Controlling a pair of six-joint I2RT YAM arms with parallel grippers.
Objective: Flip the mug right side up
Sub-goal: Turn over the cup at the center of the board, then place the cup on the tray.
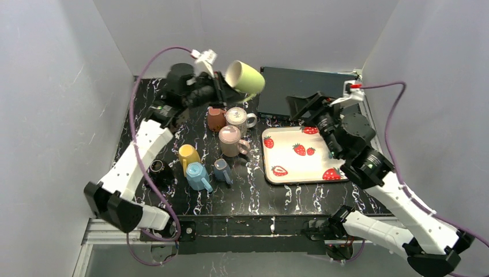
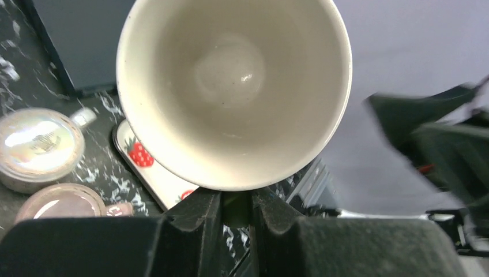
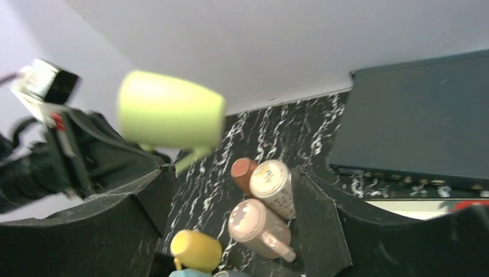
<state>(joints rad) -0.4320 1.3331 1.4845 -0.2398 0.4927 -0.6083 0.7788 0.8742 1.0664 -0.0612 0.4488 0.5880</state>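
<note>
Left gripper [image 1: 222,86] of mine is clamped on the handle of the green mug [image 1: 247,78]. The mug hangs in the air over the back of the table [image 1: 242,196] — tipped on its side, its open mouth facing my left wrist camera. My right gripper [image 1: 305,107] hovers at the far edge of the strawberry tray [image 1: 288,164], fingers spread wide with nothing between them. Below the green mug stands a cluster of other mugs [image 1: 229,138] — the white and pink ones bottom up.
</note>
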